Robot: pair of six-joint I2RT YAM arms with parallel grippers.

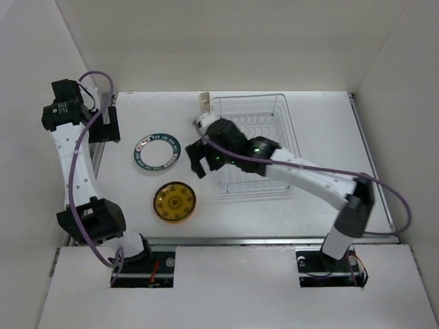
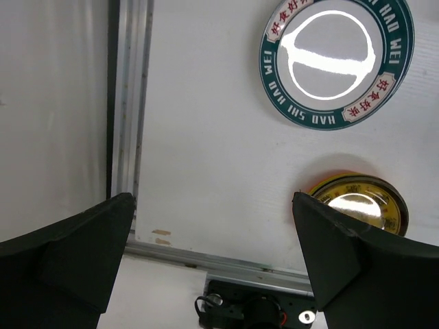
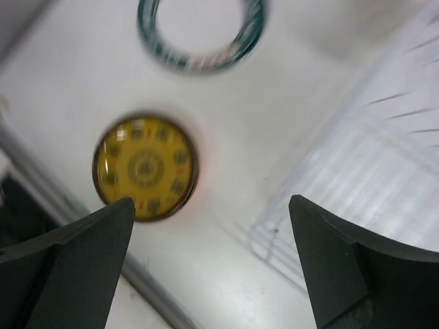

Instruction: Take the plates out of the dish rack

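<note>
The white plate with a teal rim point(image 1: 156, 151) and the amber-yellow patterned plate point(image 1: 174, 201) lie flat on the table, left of the white wire dish rack point(image 1: 274, 116). No plate shows in the visible part of the rack; my right arm covers its left side. My right gripper point(image 1: 195, 159) is open and empty, hovering at the rack's left edge. Its wrist view shows the amber plate point(image 3: 145, 168), the teal-rimmed plate point(image 3: 206, 63) and the rack point(image 3: 384, 157) below the gripper point(image 3: 212, 264). My left gripper point(image 1: 104, 127) is open and empty at the far left. Its wrist view shows the gripper point(image 2: 212, 260), the teal-rimmed plate point(image 2: 336, 62) and the amber plate point(image 2: 357, 205).
A small white cutlery cup point(image 1: 204, 103) hangs on the rack's far left corner. White walls enclose the table on three sides. A metal rail point(image 2: 130, 103) runs along the table's left edge.
</note>
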